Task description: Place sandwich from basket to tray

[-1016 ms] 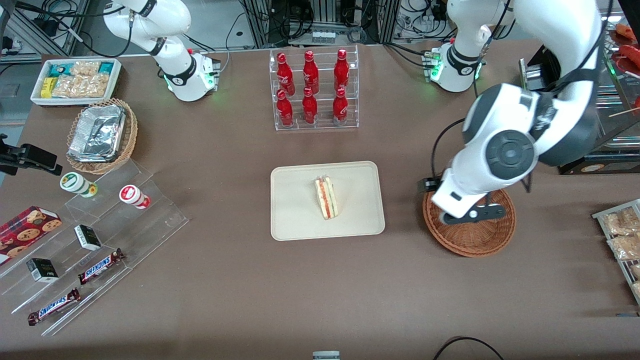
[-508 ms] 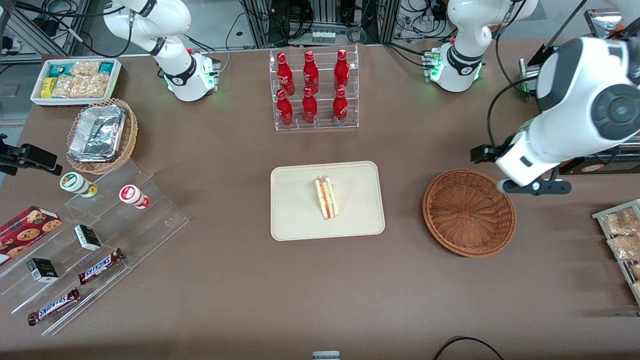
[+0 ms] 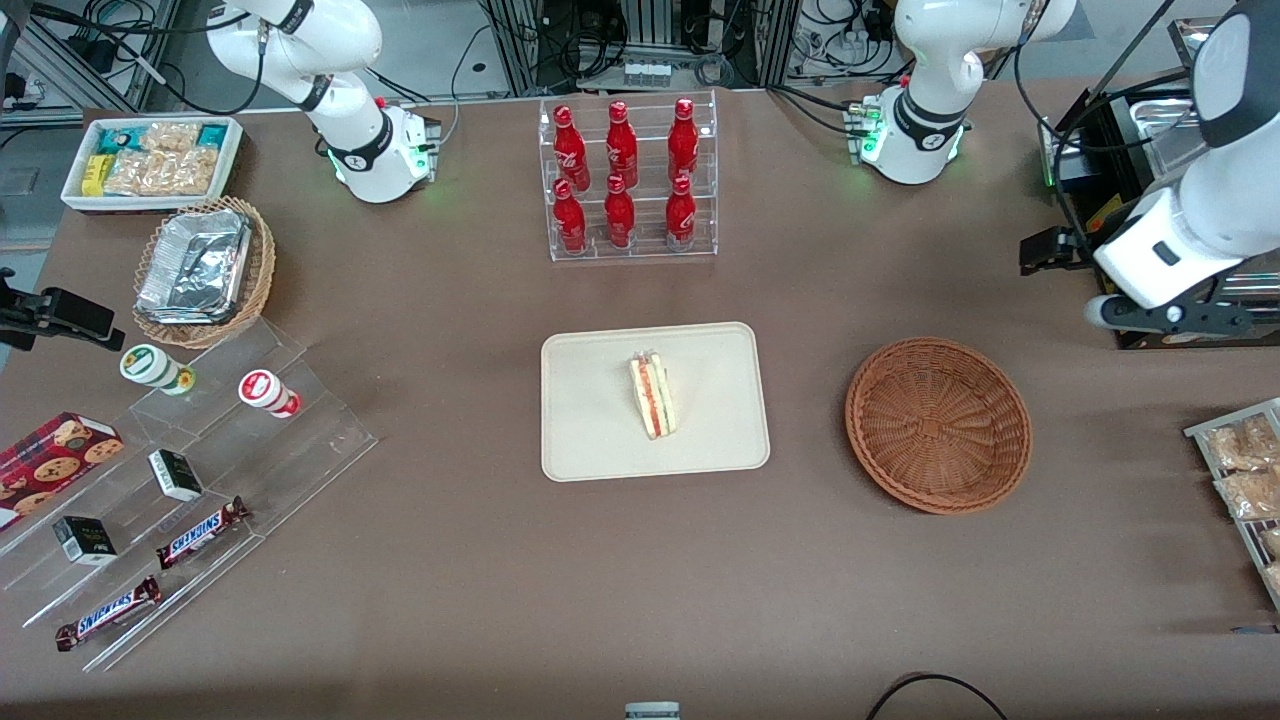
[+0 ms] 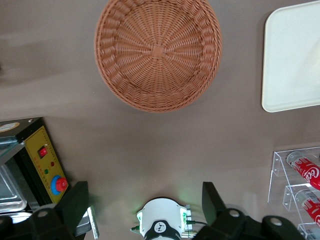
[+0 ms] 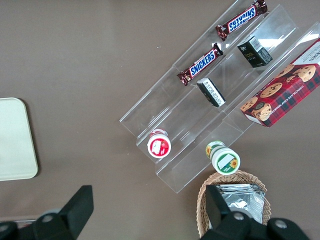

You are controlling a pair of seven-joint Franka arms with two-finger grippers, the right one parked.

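The sandwich (image 3: 653, 396), a pale wedge with red, orange and green layers, lies in the middle of the cream tray (image 3: 590, 440). Beside the tray, toward the working arm's end, stands the reddish-brown wicker basket (image 3: 938, 425) with nothing in it. My gripper (image 3: 1168, 317) hangs high over the table's working-arm end, farther from the front camera than the basket. It is open, with nothing between its fingers. In the left wrist view the gripper (image 4: 145, 205) looks down on the empty basket (image 4: 158, 50) and a corner of the tray (image 4: 295, 60).
A clear rack of red bottles (image 3: 625, 180) stands farther from the camera than the tray. A black box with a red button (image 4: 47, 165) sits under my arm. Snack packets (image 3: 1240, 470) lie at the working arm's end. An acrylic stand with candy bars (image 3: 190, 500) is at the parked arm's end.
My gripper has risen from over the basket and swung away toward the working arm's end of the table. The basket now shows whole and empty. The sandwich has not moved.
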